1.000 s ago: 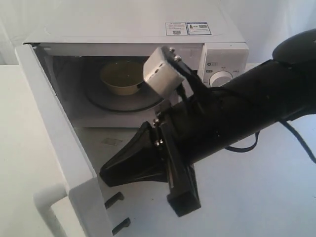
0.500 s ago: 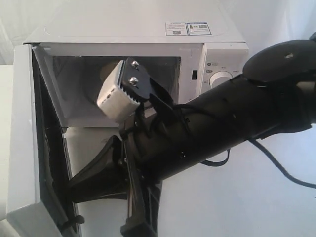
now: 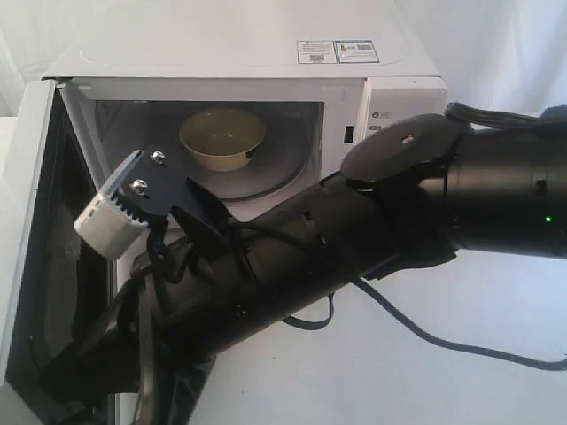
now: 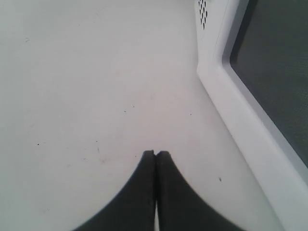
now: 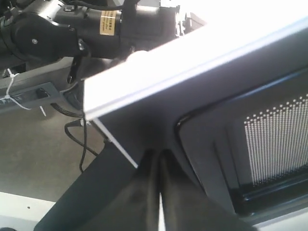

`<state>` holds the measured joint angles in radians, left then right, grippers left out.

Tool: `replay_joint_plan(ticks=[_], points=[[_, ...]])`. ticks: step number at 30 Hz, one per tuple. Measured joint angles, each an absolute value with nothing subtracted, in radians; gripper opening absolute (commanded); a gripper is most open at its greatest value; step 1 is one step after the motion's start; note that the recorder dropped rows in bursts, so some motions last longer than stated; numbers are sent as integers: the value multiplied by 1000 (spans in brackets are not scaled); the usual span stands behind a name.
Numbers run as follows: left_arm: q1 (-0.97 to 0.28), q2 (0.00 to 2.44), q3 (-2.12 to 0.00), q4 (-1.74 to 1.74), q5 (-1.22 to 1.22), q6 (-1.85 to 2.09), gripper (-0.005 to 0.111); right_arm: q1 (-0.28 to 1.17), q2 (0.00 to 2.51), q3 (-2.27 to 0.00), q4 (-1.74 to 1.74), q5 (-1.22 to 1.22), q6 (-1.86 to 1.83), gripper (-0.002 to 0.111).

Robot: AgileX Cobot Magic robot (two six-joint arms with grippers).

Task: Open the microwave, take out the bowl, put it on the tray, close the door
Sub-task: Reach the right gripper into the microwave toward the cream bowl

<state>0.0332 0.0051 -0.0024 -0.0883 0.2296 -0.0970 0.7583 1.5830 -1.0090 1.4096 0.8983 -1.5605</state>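
Standing wide open at far left, the one door (image 3: 25, 221) shows its dark inner face; my right gripper (image 5: 156, 155), jaws pressed together on nothing, sits close against it. One bowl (image 3: 221, 137) rests inside the microwave (image 3: 221, 40), whose top bears two stickers (image 3: 337, 50). My left gripper (image 4: 155, 155), likewise closed and empty, hovers over the table (image 4: 72, 72).

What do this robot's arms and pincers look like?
The right arm is a thick glossy black tube in rounded segments, with a tiny green light and a trailing black cable. A white ribbed camera box sits near its wrist. The left gripper and right gripper have smooth black tapering fingers.
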Motion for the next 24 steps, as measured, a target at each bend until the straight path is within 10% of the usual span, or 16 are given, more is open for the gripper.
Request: replay_joint_plan(ticks=[24], points=[[33, 5, -2, -88, 230, -97, 0, 769, 1637, -1116, 837, 70, -1515, 0]])
